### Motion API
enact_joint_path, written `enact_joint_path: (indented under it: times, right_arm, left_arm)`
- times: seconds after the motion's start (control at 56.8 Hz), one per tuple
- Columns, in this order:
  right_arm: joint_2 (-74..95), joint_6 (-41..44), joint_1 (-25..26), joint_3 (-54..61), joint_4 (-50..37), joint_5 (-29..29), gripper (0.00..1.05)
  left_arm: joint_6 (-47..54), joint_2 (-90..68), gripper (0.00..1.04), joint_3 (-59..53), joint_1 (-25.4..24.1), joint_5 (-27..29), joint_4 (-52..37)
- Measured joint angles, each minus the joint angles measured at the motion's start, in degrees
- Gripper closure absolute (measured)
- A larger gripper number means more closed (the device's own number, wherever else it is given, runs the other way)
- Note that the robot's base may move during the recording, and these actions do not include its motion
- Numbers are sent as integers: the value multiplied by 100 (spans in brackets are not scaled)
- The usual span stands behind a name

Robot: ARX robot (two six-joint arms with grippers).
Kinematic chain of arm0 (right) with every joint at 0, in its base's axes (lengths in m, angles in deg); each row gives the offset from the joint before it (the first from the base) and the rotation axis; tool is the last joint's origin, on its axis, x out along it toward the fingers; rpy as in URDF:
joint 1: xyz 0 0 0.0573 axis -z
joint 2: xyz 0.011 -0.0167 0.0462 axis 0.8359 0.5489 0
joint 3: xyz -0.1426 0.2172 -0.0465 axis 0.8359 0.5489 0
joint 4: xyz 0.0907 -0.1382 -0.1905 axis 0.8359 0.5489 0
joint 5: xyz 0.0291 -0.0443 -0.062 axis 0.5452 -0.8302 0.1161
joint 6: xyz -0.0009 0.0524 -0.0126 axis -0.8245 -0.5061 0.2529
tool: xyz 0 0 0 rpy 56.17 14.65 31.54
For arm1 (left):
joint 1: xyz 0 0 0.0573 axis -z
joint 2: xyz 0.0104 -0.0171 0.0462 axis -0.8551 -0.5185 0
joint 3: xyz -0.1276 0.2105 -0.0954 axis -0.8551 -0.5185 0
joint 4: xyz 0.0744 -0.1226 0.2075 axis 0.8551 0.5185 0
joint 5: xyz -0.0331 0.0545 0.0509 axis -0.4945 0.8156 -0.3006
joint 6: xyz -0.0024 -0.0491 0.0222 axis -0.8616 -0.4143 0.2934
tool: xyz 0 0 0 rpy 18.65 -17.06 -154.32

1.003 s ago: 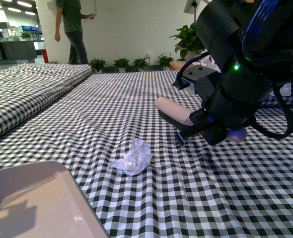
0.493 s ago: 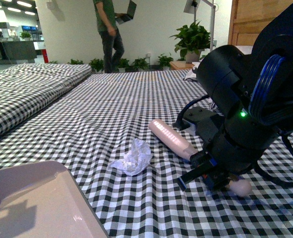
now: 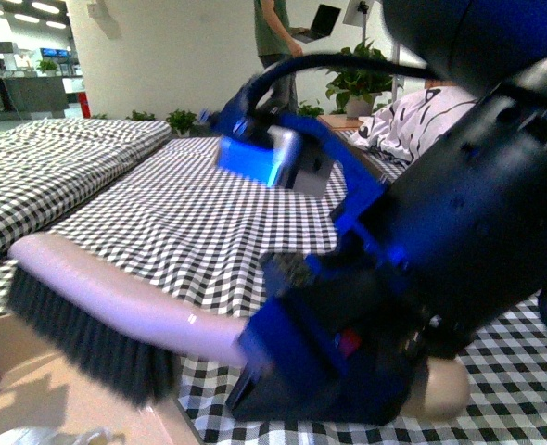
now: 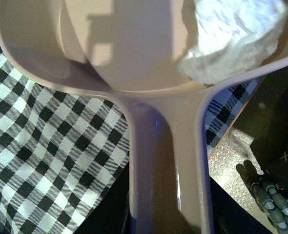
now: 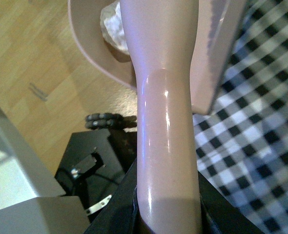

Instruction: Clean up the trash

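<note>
Holding the pink brush [image 3: 116, 311] tight, the right claw [image 3: 297, 366] keeps its bristles over the dustpan [image 4: 134, 53] — gripped by the left claw's handle hold — so the tissue wad [image 4: 234, 36] sits inside, not spilling.

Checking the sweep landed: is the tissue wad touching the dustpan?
Touching. The left wrist view shows the tissue wad lying inside the dustpan, resting against its floor and rim.
</note>
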Motion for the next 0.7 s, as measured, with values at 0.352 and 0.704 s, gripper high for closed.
enact_joint_path:
  times: [0.352,0.704]
  right_arm:
    - [376,-457,1182,-306,-1287,-1344,85]
    - [-26,-979,2133,-358,-1526,-1217,85]
  left_arm:
    - [0,0,80,0,0,0,0]
    - [-1545,531,80,-870,-7,-275,-2712]
